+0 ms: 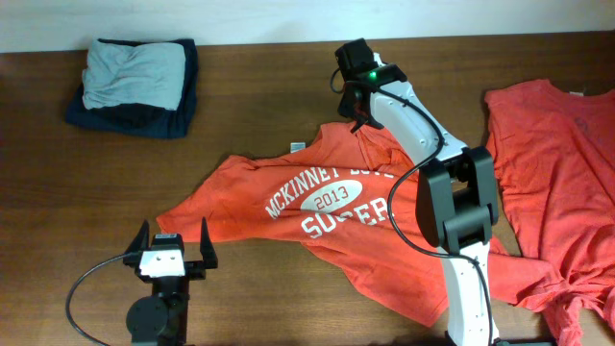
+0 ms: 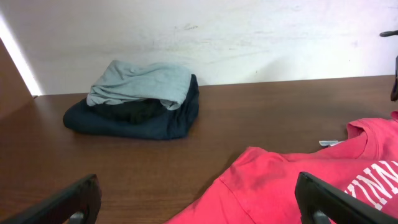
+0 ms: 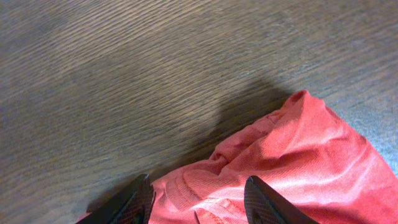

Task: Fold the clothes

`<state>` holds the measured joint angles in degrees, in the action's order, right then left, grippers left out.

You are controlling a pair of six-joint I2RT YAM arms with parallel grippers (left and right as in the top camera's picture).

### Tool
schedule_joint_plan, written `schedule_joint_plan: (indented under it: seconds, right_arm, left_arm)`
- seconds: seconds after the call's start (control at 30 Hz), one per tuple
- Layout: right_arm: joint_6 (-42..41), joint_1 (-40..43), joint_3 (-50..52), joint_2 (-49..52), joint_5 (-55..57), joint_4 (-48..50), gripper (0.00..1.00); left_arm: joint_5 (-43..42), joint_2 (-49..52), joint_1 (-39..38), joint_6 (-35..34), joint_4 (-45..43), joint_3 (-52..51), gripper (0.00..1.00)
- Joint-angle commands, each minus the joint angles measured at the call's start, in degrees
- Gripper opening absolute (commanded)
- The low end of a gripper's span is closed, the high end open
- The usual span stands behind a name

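Lettered T-shirt (image 1: 327, 202) lies print-up mid-table (image 1: 250, 106), rumpled, hem under the right arm. Second T-shirt (image 1: 553, 163) sprawls at the right edge, unfolded. Dark-and-grey folded pile (image 1: 135, 82) sits far left, well apart.

Right gripper (image 3: 198, 190) is at the shirt's far collar edge (image 3: 186, 180), jaws partway apart with bunched red cloth between them. Cannot tell whether they bite.

Left gripper (image 1: 174, 234) is just beside the near sleeve (image 1: 187, 213), jaws wide apart, holding nothing.

Risks: a one-sided pull from the collar would likely drag the shirt into a heap. A shallow pinch could slip. The arm resting over the hem may snag the cloth.
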<state>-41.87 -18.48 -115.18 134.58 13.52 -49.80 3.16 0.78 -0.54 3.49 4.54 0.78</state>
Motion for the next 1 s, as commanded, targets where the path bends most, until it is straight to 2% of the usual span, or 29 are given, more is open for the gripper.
schedule_joint_plan:
  seconds: [0.0, 0.17, 0.7, 0.8, 0.97]
  right_arm:
    - [-4.76, 0.11, 0.55, 1.18, 1.77, 0.04, 0.52]
    - [-8.66, 0.11, 0.55, 1.68, 1.38, -1.18, 0.52]
    - [-9.66, 0.11, 0.55, 3.39, 0.24, -1.36, 0.52]
    - [-9.64, 0.11, 0.52, 3.39, 0.26, -1.33, 0.4]
    - [-9.42, 0.17, 0.52, 3.37, 0.42, -1.6, 0.09]
  left_arm:
    - [-0.44, -0.37, -0.2, 0.72, 0.07, -0.24, 0.99]
    - [-0.44, -0.37, -0.2, 0.7, 0.07, -0.24, 0.99]
    - [-0.44, -0.37, -0.2, 0.72, 0.07, -0.24, 0.99]
    - [-0.44, -0.37, -0.2, 0.7, 0.07, -0.24, 0.99]
    - [-0.44, -0.37, -0.2, 0.72, 0.07, -0.24, 0.99]
